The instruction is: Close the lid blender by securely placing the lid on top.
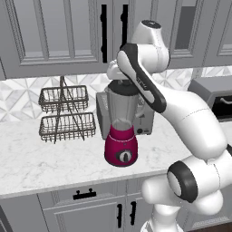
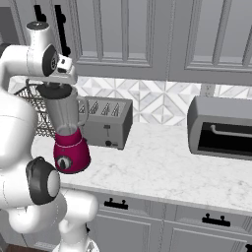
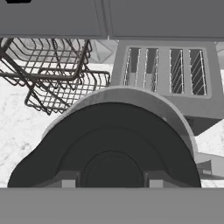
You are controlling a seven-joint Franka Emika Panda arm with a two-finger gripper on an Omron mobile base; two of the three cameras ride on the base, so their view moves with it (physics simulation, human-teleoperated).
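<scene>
Lid [image 3: 109, 144] sits flat and level right at the mouth of the blender [image 1: 121, 129] jar, directly under the gripper [image 3: 111, 183]; its fingertips [image 3: 68, 183] press in on the raised knob at the disc's centre, jaws well apart, spread to its width. Blender stands upright on the marble counter [image 1: 45, 158], long axis vertical, magenta base down, just in front of the grey toaster [image 2: 106, 123] and beside the wire rack [image 1: 65, 113].
</scene>
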